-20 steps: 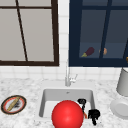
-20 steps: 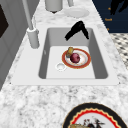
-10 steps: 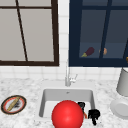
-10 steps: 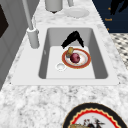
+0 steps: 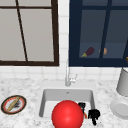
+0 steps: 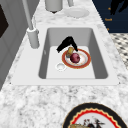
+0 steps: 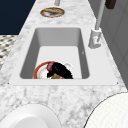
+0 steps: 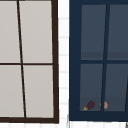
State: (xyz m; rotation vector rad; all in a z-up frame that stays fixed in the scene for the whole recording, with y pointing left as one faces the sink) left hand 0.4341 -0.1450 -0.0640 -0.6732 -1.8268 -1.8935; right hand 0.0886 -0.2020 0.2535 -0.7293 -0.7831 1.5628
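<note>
A grey-white marbled table (image 5: 30,85) is seen across the lower half of the front view, with a pale sink (image 6: 97,57) sunk into its middle and a tall faucet (image 5: 67,75) behind it. White wall tiles lie above, with a brown-framed glass-door cabinet at upper left and a dark blue one at upper right.

In the left side view a black hand (image 6: 66,43) is reached down into the sink, its fingers curled about a yellowish piece of food (image 6: 70,50) at the edge of an orange-rimmed plate (image 6: 85,61). A dark red fruit (image 6: 75,58) lies on that plate, and a small white round thing (image 6: 60,66) is beside it.

In the front view a large red ball (image 5: 67,115) blocks part of the sink. A second hand (image 5: 93,115) is held just right of it at the sink's edge; its fingers appear curled, with nothing in them.

A decorated plate (image 5: 13,105) lies at lower left, a white dish (image 5: 120,108) and a grey pot (image 5: 123,82) at right.
</note>
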